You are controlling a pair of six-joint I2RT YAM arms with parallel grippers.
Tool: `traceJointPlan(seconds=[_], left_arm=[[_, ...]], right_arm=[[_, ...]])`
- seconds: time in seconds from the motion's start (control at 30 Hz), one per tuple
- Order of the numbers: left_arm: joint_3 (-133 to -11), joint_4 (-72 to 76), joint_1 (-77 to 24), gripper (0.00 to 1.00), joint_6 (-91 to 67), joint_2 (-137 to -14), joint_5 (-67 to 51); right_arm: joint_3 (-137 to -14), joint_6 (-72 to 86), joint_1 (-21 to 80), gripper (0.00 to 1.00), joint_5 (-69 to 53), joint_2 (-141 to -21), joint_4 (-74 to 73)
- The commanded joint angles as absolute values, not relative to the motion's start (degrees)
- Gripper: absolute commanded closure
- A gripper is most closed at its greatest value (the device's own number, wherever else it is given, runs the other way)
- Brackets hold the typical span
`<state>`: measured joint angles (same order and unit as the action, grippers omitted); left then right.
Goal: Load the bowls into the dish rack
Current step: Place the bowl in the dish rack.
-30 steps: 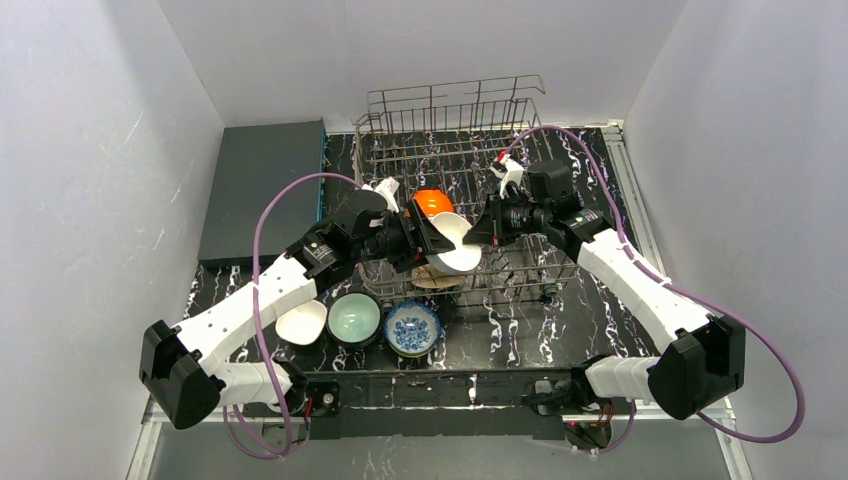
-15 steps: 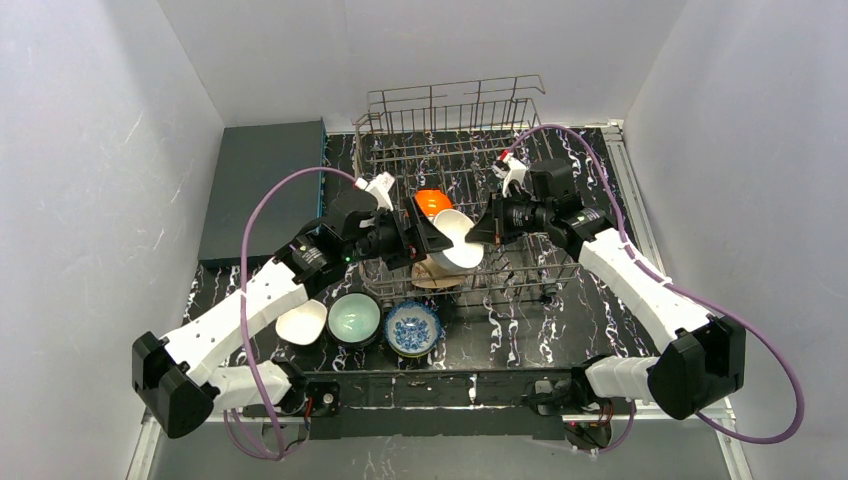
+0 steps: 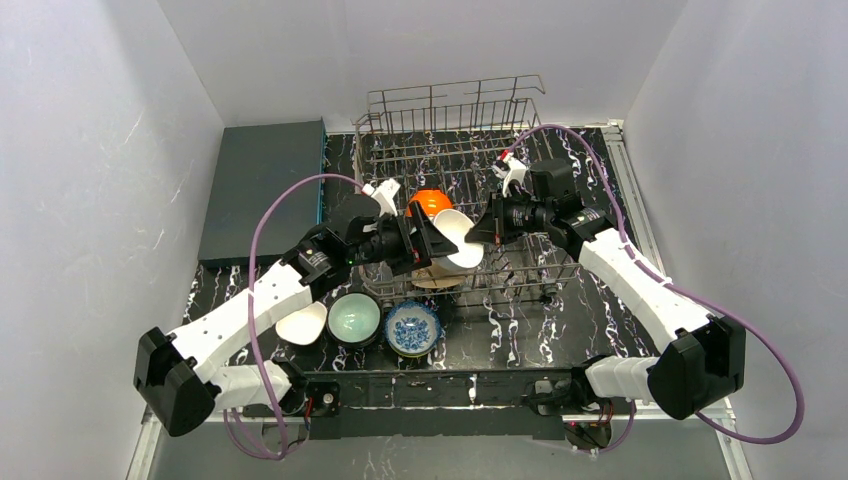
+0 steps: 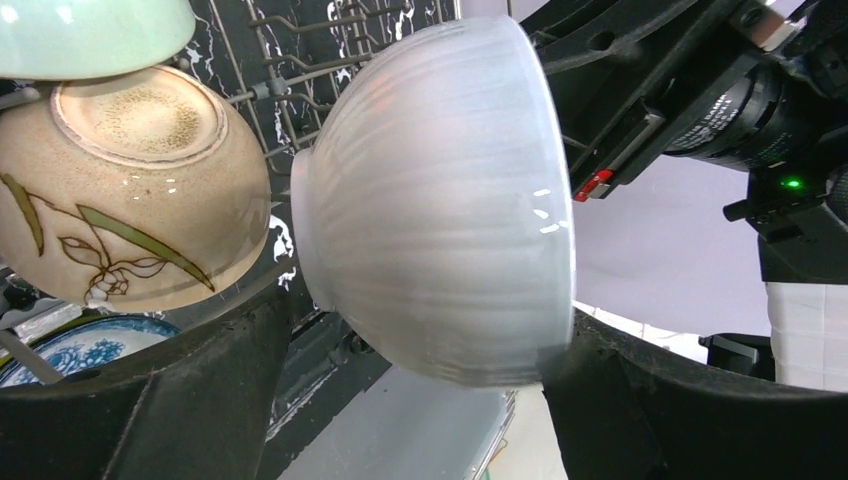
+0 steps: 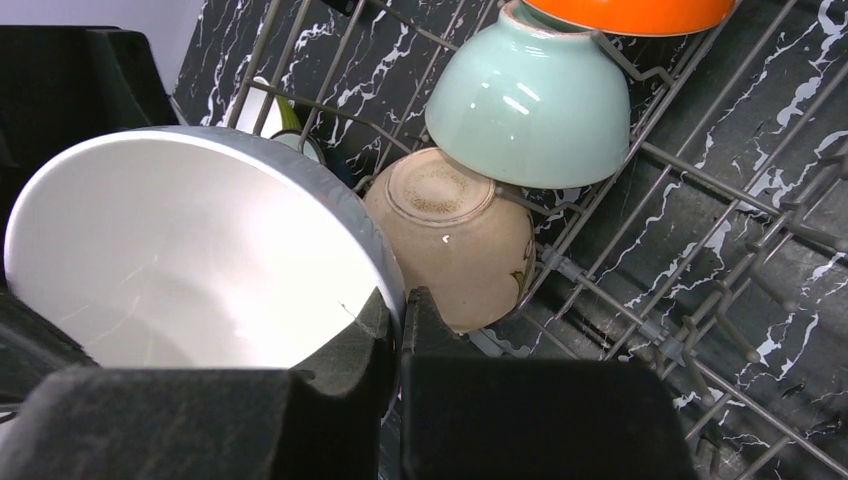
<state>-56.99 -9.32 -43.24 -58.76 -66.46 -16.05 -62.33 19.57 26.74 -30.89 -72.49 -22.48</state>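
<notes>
The right gripper (image 5: 395,330) pinches the white bowl (image 5: 200,260) at its rim, so the spread left gripper (image 4: 420,335) should close on the bowl to take it over.

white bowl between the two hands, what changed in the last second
The left hand spread its jaws, apparently letting go of the white bowl, and its arm drew back slightly. The right hand still pinches the rim; the table bowls stayed put.
</notes>
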Motion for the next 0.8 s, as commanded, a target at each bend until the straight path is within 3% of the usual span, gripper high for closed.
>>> traceJointPlan(seconds=[0.0, 0.17, 0.33, 0.43, 0.63, 0.77], left_arm=[[-55.0, -4.0, -43.1, 0.17, -61.0, -67.7, -19.7], [-56.3, -5.0, -43.1, 0.33, -61.1, -68.3, -19.7], [-55.7, -5.5, -43.0, 0.64, -60.6, -66.5, -17.9], [-55.1, -6.1, -43.1, 0.74, -60.5, -65.2, -16.4], [-54.9, -8.1, -42.9, 0.84, -58.5, -63.3, -13.2], [-55.0, -7.8, -42.4, 0.85, -55.9, -62.4, -12.8]], right_arm=[[-63.0, 21.2, 26.6, 0.99, -34.0, -71.5, -18.4], [-62.8, 21.3, 26.7, 0.99, -33.7, -71.2, -18.4], [-62.4, 21.2, 26.7, 0.99, -33.7, -71.3, -18.3], [-62.4, 21.1, 26.6, 0.96, -33.6, -71.3, -18.2], [-63.4, 20.7, 26.7, 0.46, -32.7, -71.6, -19.5], [-63.7, 20.1, 26.6, 0.29, -31.4, -71.4, -20.7]])
